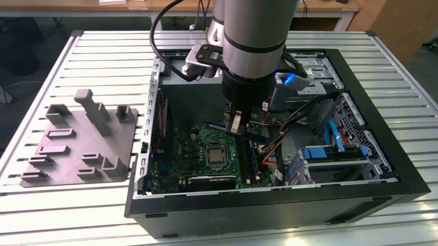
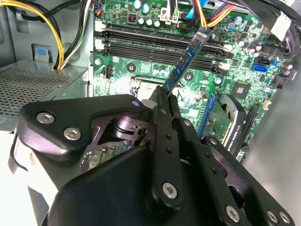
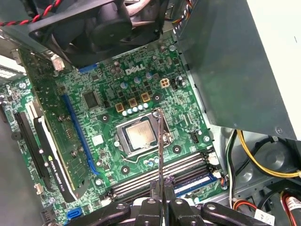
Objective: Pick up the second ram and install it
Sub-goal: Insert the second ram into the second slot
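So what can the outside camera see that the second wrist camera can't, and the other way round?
Exterior view: the whole black computer case, the grey fixture plate at the exterior view's left of it on the slatted table, and the robot arm reaching down into the case.
Second wrist view: a close look at the gripper pinching the second ram, whose far end is near the long memory slots, plus yellow cables.
Both: the green motherboard and the held ram.

White slatted table (image 1: 89,56); wooden desk (image 1: 321,7) behind; wooden panel (image 1: 403,25) at exterior view's right; dark floor (image 1: 8,115) beside table.
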### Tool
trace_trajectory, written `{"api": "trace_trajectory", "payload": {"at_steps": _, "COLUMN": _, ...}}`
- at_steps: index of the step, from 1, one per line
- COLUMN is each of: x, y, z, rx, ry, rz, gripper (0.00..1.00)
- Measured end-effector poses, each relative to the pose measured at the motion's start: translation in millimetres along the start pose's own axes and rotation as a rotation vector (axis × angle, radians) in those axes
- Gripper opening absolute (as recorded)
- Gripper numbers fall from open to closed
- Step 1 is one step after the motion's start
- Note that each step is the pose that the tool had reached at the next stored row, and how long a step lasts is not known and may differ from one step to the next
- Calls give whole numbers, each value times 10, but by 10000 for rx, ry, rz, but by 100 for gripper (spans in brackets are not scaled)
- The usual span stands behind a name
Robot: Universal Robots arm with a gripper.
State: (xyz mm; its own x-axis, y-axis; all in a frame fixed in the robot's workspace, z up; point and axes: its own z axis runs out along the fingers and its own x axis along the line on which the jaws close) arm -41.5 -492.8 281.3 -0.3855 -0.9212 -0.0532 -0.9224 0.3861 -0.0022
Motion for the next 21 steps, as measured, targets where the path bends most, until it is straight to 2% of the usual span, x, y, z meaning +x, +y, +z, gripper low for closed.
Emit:
{"api": "trace_trajectory", "payload": {"at_steps": 10, "x": 0, "y": 0, "z": 2, "rx": 42, "ry": 19, "rz": 651, "gripper": 14}}
{"api": "trace_trajectory", "payload": {"at_steps": 21, "x": 0, "y": 0, "z": 4, "rx": 71, "ry": 25, "rz": 1152, "gripper": 14}}
